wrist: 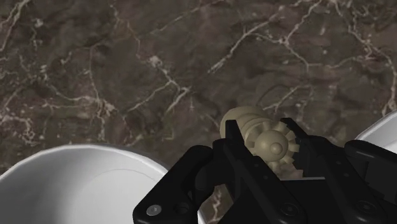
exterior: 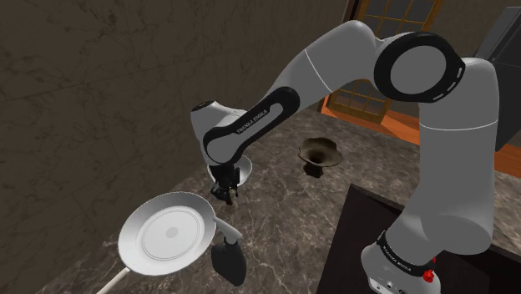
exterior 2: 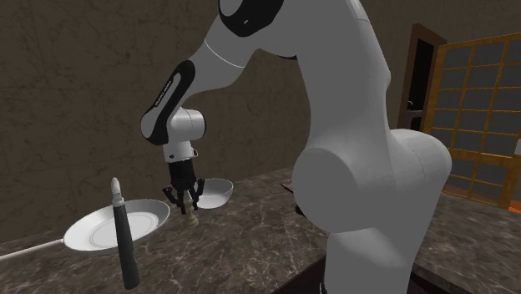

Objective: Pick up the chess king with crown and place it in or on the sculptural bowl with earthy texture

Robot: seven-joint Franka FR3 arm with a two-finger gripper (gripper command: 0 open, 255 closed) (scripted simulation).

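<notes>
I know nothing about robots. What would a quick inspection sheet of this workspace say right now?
Surface: dark veined marble counter.
Job's things: beige chess king standing on the counter under the gripper; dark sculptural bowl standing apart from it.
Clutter: white pan, white bowl, dark utensil beside the pan.
Gripper: low over the king, at its crown; hold cannot be told.
Cables: nothing seen.
Surroundings: brown wall, wood-framed lattice window.
</notes>
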